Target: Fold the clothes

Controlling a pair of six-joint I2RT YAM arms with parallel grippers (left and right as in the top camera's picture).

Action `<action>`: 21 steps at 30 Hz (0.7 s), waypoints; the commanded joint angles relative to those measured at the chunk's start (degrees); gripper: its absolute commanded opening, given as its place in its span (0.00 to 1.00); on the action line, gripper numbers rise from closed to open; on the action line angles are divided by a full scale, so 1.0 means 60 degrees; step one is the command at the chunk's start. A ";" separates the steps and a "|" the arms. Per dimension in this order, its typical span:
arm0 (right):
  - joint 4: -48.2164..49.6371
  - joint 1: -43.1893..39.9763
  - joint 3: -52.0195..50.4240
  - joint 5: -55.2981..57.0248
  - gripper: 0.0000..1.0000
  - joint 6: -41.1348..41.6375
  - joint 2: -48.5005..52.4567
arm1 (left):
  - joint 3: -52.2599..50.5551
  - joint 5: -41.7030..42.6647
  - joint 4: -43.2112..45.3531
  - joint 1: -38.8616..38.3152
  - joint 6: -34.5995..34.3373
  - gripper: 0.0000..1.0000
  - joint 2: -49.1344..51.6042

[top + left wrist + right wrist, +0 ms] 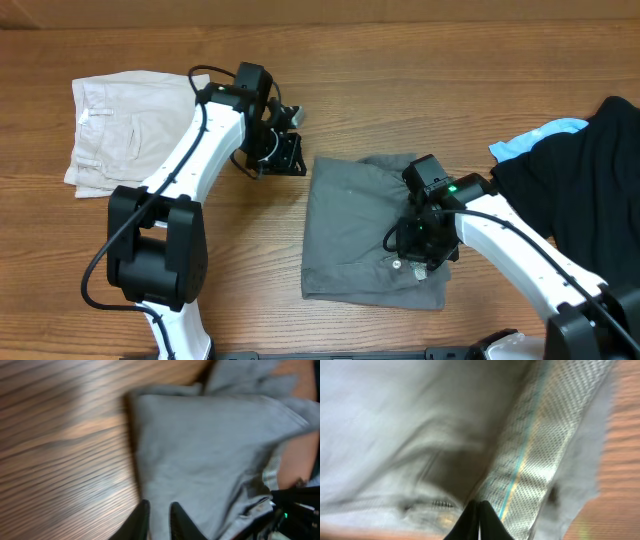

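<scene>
Four pieces of clothing and two arms on a wooden table [250,300].
From above: one grey shorts [350,230] in the middle, one cream shorts [115,135] far left, one black garment [590,170] and one light-blue garment [535,140] running off the right edge; bare wood lies between cream and grey. The left gripper [285,152] sits just beside the grey top-left corner. Left wrist: fingers [145,520] a little apart, holding nothing, the grey edge ahead. Right wrist: the right gripper [477,517] is pinched tight on a grey fold beside the dotted waistband lining [540,445].
</scene>
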 commanded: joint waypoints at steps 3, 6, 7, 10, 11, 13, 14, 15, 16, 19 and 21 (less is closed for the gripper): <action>-0.0189 0.0062 -0.0087 -0.1654 0.11 -0.0076 -0.0393 | -0.0058 0.1224 0.0142 -0.0528 0.1206 0.16 -0.0044; 0.0856 0.0062 -0.0947 -0.1188 0.11 0.0798 -0.0204 | -0.0058 0.1173 0.0499 -0.0852 0.1406 0.14 -0.0040; 0.1155 0.0040 -0.1246 -0.1096 0.10 0.1162 -0.0084 | -0.0058 0.1053 0.0710 -0.0991 0.1410 0.14 -0.0040; 0.1756 -0.0076 -0.2040 -0.1067 0.05 0.2040 0.0299 | -0.0058 -0.0248 0.1242 -0.1421 0.1399 0.13 -0.0040; 0.1803 -0.0153 -0.2189 -0.1009 0.04 0.2269 0.0401 | -0.0080 -0.0688 0.1406 -0.1559 0.1399 0.14 -0.0040; 0.1749 -0.0342 -0.2284 -0.0947 0.04 0.2455 0.0546 | -0.0229 -0.1377 0.1858 -0.1818 0.1399 0.14 -0.0040; 0.1705 -0.0448 -0.2280 -0.0940 0.04 0.2455 0.0594 | -0.0321 -0.1614 0.2102 -0.1945 0.1399 0.14 -0.0040; 0.1654 -0.0554 -0.2280 -0.0878 0.04 0.2484 0.0594 | -0.0393 -0.1785 0.2266 -0.2022 0.1399 0.14 -0.0040; 0.1592 -0.0732 -0.2280 -0.0525 0.04 0.2805 0.0594 | -0.0474 -0.2036 0.2412 -0.2127 0.1315 0.10 -0.0040; 0.1625 -0.1275 -0.2269 0.0175 0.04 0.3264 0.0594 | -0.0474 -0.2073 0.2371 -0.2149 0.1257 0.12 -0.0040; 0.1818 -0.1734 -0.2262 0.0474 0.04 0.3271 0.0594 | -0.0474 -0.2106 0.2244 -0.2138 0.1257 0.14 -0.0040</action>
